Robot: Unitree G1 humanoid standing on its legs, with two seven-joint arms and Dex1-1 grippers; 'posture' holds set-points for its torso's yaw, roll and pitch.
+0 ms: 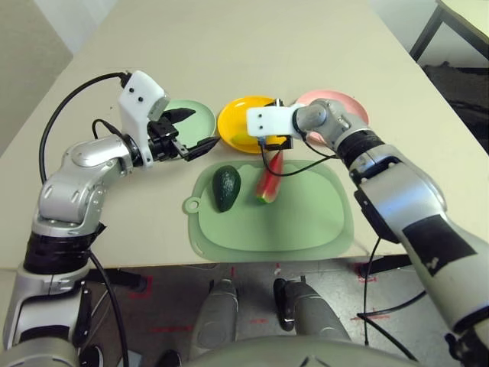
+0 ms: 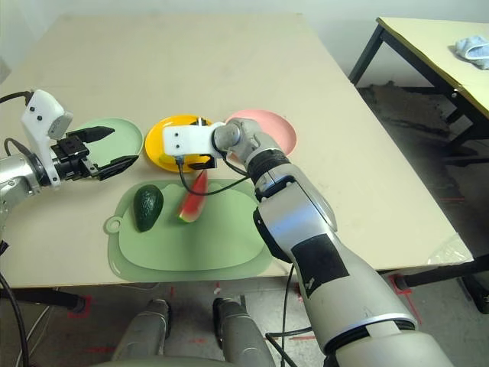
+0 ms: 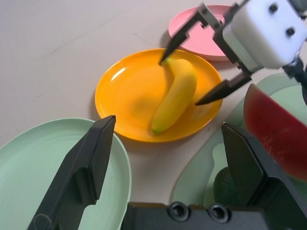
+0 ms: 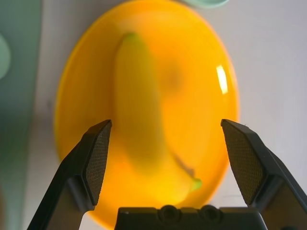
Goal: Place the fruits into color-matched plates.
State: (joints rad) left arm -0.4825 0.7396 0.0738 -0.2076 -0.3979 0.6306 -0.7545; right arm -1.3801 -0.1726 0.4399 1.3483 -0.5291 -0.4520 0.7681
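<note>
Right wrist view | curved smooth banana (image 4: 139, 120) on glossy round yellow plate (image 4: 211, 62) | both hands spread

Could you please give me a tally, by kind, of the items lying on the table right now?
Toy fruits: 3 (banana, watermelon wedge, avocado)
Round plates: 3 (yellow plate, pale green plate, pink plate)
Cutting mats: 1 (pale green cutting mat)
Total: 7
</note>
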